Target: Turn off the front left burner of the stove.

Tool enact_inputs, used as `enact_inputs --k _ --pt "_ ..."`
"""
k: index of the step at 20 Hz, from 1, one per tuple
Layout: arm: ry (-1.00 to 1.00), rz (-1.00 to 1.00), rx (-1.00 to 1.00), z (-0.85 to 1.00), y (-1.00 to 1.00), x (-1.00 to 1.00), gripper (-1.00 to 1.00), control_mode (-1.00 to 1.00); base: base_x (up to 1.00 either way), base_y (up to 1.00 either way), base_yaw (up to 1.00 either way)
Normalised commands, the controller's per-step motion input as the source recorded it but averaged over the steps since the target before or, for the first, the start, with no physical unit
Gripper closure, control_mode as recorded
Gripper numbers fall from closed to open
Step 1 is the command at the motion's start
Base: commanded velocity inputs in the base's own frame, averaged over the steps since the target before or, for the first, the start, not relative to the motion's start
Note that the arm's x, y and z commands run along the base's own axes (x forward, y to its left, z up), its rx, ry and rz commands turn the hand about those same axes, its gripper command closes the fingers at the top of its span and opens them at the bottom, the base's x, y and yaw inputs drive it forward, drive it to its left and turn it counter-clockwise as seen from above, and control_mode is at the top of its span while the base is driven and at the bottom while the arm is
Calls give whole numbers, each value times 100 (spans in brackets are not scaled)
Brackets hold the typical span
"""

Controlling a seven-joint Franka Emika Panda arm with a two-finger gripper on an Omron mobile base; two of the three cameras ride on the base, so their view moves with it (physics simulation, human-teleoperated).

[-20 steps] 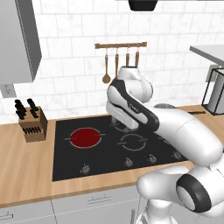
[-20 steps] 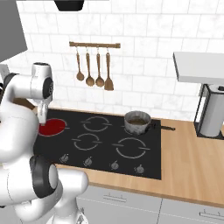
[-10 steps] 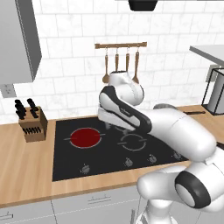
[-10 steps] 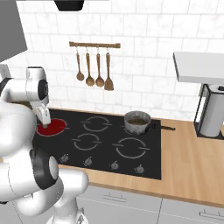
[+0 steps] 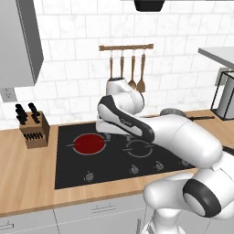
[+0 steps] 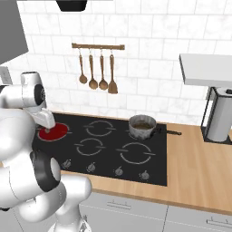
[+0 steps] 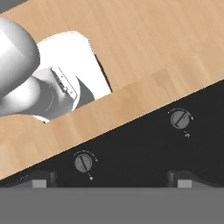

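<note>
Four wooden utensils (image 6: 97, 72) hang from a rail on the white tiled wall above the stove (image 6: 108, 147); a knife block (image 5: 33, 130) stands on the wooden table (image 5: 27, 183) to the stove's left, a grey pot (image 6: 142, 126) with a dark handle sits on a rear right zone, and a steel canister (image 6: 221, 117) under a white shelf stands on the table well to the right. Nothing lies on the black glass between the lit zone and the row of small grey knobs along the front edge. White arm reaches forward from the base, elbow bent, forearm lying low across the middle of the cooktop, wrist turned down over the left half of the glass. Hand (image 7: 111, 179) points down at the front strip of the stove, its two dark fingertips (image 7: 40, 180) spread wide apart with nothing between them; two round knobs (image 7: 83, 162) show beneath it, one near each fingertip, just inside the table's edge. Front left burner (image 5: 89, 143), largest round zone, glows solid red inside its thin grey ring, at the stove's left side, just beside the wrist
</note>
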Motion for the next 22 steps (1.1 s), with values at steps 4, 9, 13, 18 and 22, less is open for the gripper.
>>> enact_inputs --k 4,9,13,18,22 --pt "0 29 0 -1 1 0 -100 -100 0 0 0" --pt "0 29 0 0 0 0 -100 -100 0 0 0" --pt "-2 25 3 -8 1 0 -100 -100 0 0 0" --pt "-10 11 5 -21 20 -5 -100 -100 0 0 0" --pt "-6 1 8 -14 26 -6 -100 -100 0 0 0"
